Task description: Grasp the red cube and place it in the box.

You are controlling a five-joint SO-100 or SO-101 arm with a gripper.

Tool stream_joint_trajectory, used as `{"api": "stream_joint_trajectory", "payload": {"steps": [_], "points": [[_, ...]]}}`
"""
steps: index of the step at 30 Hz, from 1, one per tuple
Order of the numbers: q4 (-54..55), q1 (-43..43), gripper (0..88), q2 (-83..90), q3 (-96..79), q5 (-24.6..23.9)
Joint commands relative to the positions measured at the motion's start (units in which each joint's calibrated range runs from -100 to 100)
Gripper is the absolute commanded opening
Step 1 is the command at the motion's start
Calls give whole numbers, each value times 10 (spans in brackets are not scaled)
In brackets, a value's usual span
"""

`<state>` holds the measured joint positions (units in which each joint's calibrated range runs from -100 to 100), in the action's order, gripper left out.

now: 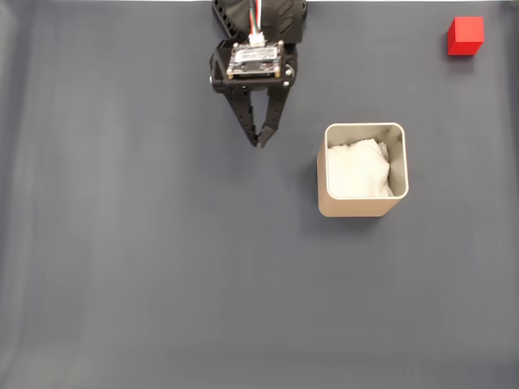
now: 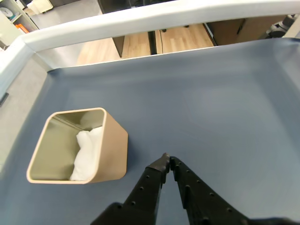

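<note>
Dark blue-grey matting (image 1: 122, 259) covers the whole work surface in the fixed view, and the red cube (image 1: 465, 36) sits on it in the upper right corner of the frame, alone and well apart from everything else. Below and to the left of the cube, right of centre, stands the box (image 1: 362, 206), a beige square container with rounded corners, upright on the mat, with white soft padding (image 1: 357, 168) bunched inside it. The black arm enters from the top edge just left of centre, carrying a small circuit board (image 1: 257, 60) on its top side, and its gripper (image 1: 261, 139) points down the frame, ending just left of the box's upper left corner without touching it. The two fingers taper to a point where their tips meet, so the jaws are closed with nothing between them. In the wrist view the gripper (image 2: 166, 161) rises from the bottom edge near the centre, its tips together over bare mat. The box (image 2: 115, 154) lies at the lower left of that frame, just beside the fingers, its opening tilted toward the camera and the padding (image 2: 88, 152) resting against its right inner wall. A pale raised rim (image 2: 140, 16) crosses the top of the frame, bordering the mat's far edge, with wooden flooring (image 2: 136, 44) beyond it.
</note>
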<state>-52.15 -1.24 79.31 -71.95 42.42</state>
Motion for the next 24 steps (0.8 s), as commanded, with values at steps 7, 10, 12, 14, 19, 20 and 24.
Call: {"api": "stream_joint_trajectory", "payload": {"steps": [7,10,12,14,19,20,24], "points": [[-80,-62,2,-90,194,22],[-106,-85,2,-102,231,37],[-121,-102,2,-105,247,46],[-133,-121,2,-105,259,52],[-158,-182,2,-98,287,55],[-163,-196,2,-96,293,56],[-181,-254,2,-85,311,63]]}}
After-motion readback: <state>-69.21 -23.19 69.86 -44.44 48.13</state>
